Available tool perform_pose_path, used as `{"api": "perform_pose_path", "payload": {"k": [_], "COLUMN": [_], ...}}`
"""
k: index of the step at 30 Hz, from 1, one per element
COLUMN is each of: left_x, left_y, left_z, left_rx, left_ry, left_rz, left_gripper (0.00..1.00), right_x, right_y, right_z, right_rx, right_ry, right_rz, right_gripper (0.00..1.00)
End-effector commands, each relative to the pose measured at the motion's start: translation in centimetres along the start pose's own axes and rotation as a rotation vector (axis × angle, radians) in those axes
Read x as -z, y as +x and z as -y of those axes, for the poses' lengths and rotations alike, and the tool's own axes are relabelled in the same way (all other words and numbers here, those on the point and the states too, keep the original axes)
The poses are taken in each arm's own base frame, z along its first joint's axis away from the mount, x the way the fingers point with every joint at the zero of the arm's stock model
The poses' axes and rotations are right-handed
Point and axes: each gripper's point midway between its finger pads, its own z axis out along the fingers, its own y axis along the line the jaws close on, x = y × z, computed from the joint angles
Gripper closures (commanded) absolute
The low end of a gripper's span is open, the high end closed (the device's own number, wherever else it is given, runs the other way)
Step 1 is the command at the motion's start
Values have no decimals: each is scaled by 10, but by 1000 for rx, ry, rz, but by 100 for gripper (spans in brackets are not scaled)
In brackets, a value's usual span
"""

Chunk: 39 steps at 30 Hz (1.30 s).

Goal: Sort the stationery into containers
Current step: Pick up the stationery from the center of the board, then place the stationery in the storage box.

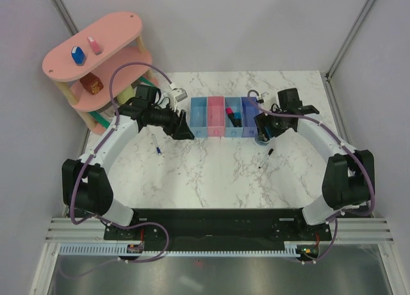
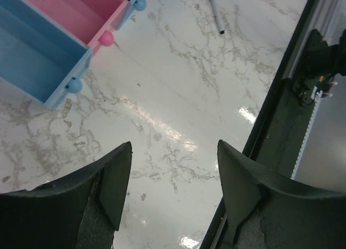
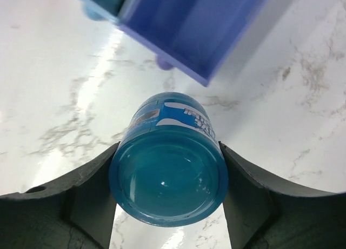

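Note:
The four joined bins (image 1: 224,116) stand at mid-table: light blue, pink, blue, violet-blue. A pink-capped marker (image 1: 229,111) and a dark marker (image 1: 236,120) lie in the blue bin. My right gripper (image 1: 264,132) is just right of the violet-blue bin (image 3: 200,22), shut (image 3: 168,147) on the round teal-blue pot (image 3: 168,179). My left gripper (image 1: 186,130) is open and empty (image 2: 174,143) in front of the light blue bin (image 2: 48,60). A thin black pen (image 1: 266,159) lies on the table, also in the left wrist view (image 2: 215,11). A blue eraser (image 1: 78,55) and a pink eraser (image 1: 95,45) sit on the shelf top.
The pink oval tiered shelf (image 1: 118,26) stands at the back left with an orange object (image 1: 91,84) on a lower tier. A small blue-tipped pen (image 1: 157,146) lies under my left arm. The table's black front rail (image 2: 281,125) is near.

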Motion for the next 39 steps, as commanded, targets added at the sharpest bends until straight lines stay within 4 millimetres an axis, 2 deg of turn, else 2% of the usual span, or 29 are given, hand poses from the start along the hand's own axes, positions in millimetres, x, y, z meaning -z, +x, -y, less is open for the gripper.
{"api": "perform_pose_path", "payload": {"k": [1,3,4,6,7,8,10,11,13,15,16,18,20,21,23,26,27,28,30,31,35,39], "left_x": [-1,-3,-3,-2,-1,3,8,9,16,23,27,28,33,36,36,36,32,33,29,30,22,22], "left_y": [-18,-24,-31,-38,-42,-48,-52,-54,-58,-61,-61,-64,-69,-78,-82,-97,-94,-107,-109,-118,-131,-150], "left_z": [32,40,36,47,40,49,43,48,47,48,44,55,64,68,72,73,67,77,77,83,88,109], "left_rx": [-67,-119,-160,-259,-288,-343,-395,-430,-470,-504,-550,-644,-749,-789,-856,-952,-990,-1030,-1069,-1088,-1101,-1102], "left_ry": [183,174,120,82,12,-7,-93,-108,-180,-224,-271,-281,-327,-341,-376,-466,-497,-512,-541,-549,-557,-523], "left_rz": [94,108,116,127,127,146,159,164,166,174,165,174,202,240,278,381,381,454,481,530,575,647], "left_gripper": [29,28,27,27,27,26,26,26,26,25,24,23,15,14,12,12,11,11,9,9,9,9], "right_x": [58,77,89,106,115,121,127,133,133,144,141,152,160,162,169,175,177,179,177,179,180,176], "right_y": [-60,-75,-82,-94,-98,-103,-108,-112,-118,-125,-128,-136,-145,-147,-154,-155,-155,-155,-156,-157,-156,-152], "right_z": [-62,-83,-99,-113,-123,-128,-135,-140,-144,-149,-148,-151,-153,-154,-155,-156,-157,-158,-157,-157,-161,-164], "right_rx": [74,67,75,67,66,70,49,51,22,29,6,24,23,21,29,31,30,30,17,21,37,49], "right_ry": [-300,-410,-509,-592,-669,-701,-769,-820,-878,-942,-961,-1009,-1042,-1079,-1103,-1150,-1179,-1193,-1198,-1197,-1203,-1205], "right_rz": [236,291,329,368,384,399,407,418,411,421,405,420,421,415,421,415,409,405,396,399,402,403], "right_gripper": [95,95,95,94,94,94,94,94,94,94,94,94,93,94,94,93,93,93,93,93,93,93]}}
